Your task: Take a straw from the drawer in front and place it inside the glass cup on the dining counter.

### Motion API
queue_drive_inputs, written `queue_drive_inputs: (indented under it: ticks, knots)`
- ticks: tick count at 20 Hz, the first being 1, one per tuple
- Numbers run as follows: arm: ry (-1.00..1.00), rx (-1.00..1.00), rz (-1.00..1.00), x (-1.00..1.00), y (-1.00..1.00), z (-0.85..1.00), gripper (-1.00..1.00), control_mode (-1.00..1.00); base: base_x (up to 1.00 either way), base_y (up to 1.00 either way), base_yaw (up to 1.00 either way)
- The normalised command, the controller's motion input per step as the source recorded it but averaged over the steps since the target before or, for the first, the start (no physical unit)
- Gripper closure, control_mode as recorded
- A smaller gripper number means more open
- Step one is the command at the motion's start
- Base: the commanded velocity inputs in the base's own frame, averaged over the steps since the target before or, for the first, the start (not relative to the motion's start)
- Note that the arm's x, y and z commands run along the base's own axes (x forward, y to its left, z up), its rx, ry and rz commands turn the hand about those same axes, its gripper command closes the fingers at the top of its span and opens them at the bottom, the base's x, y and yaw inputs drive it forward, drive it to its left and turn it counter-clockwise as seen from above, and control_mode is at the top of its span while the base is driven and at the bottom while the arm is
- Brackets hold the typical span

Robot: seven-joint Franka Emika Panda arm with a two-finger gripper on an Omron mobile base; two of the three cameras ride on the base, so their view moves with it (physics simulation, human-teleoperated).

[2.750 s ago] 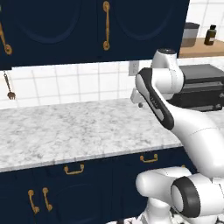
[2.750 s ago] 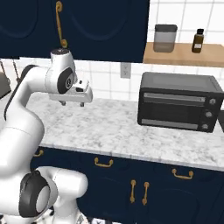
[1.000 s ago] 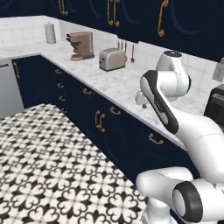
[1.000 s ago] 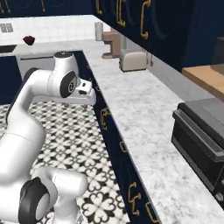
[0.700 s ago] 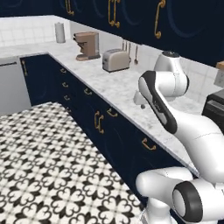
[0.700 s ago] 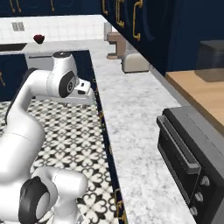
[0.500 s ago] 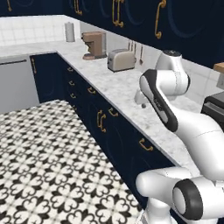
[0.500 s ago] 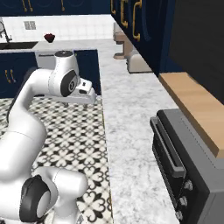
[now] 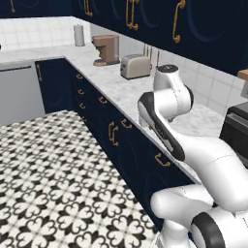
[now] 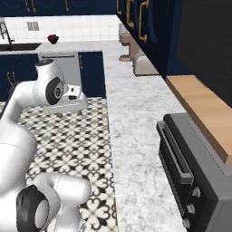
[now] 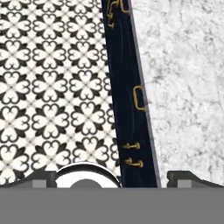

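Two fingertips point(image 11: 41, 176) of the hand point(image 11: 114, 177) stand spread wide, empty. Closed navy drawer fronts point(image 11: 127, 109) run lengthwise away from the hand, between its fingertips. I cannot tell which holds the straw.

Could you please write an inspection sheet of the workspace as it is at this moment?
Surface: marbled wall counter over navy cabinets with brass handles.
Job's things: nothing seen; no drawer stands pulled out.
Clutter: toaster, coffee machine and a pale canister along the counter; a dark toaster oven near the arm, under a wooden shelf.
Gripper: open, holding nothing; fingertips hang above the counter edge and the floor.
Cables: nothing seen.
Surroundings: black-and-white patterned tile floor, white tiled wall, a sink with faucet at the far counter.
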Motion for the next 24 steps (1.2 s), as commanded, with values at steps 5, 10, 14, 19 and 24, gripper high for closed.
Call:
queue_drive_inputs:
  ticks: [5, 10, 14, 19, 24]
  knots:
    - [-0.07, -0.45, -0.13, 0.0, 0.56, -0.65, -1.0, -1.0, 0.0, 0.0, 0.0]
    - [-0.06, -0.49, -0.16, 0.0, 0.03, -0.95, -1.0, -1.0, 0.0, 0.0, 0.0]
    - [0.0, -0.34, -0.14, 0.14, -0.08, -0.88, -1.0, -1.0, 0.0, 0.0, 0.0]
    - [0.07, -0.21, -0.15, 0.44, -0.18, -0.56, -1.0, -1.0, 0.0, 0.0, 0.0]
    - [0.0, -0.21, -0.17, 0.49, -0.19, -0.57, -1.0, -1.0, 0.0, 0.0, 0.0]
